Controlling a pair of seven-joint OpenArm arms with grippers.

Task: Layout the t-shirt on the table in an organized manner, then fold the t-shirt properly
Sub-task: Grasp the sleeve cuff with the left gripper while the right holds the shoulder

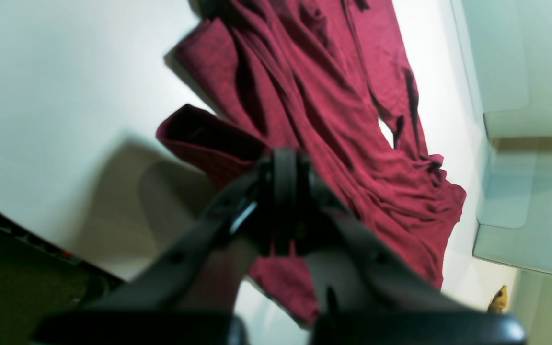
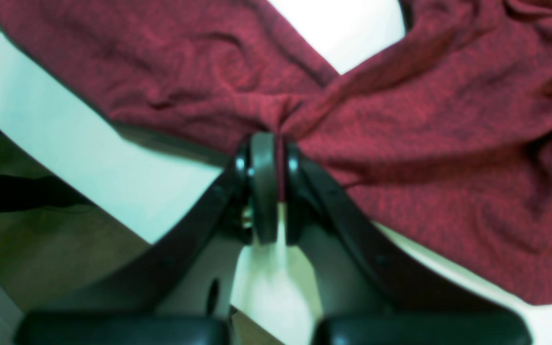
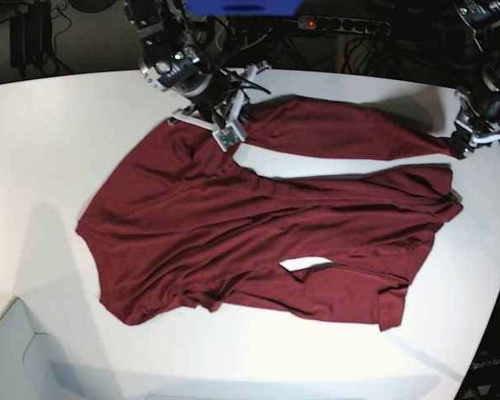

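Observation:
The dark maroon t-shirt lies spread and wrinkled across the white table, one long sleeve stretched along the far side. At the upper middle of the base view my right gripper is shut on the shirt near the shoulder. The right wrist view shows a pinch of that fabric between the closed fingers of the right gripper. My left gripper, at the table's right edge, is shut on the sleeve's end. In the left wrist view the left gripper holds bunched cloth.
A power strip and cables lie behind the table's far edge. A pale grey surface sits at the lower left corner. In the left wrist view, pale furniture stands beyond the table, with a small yellow thing below it.

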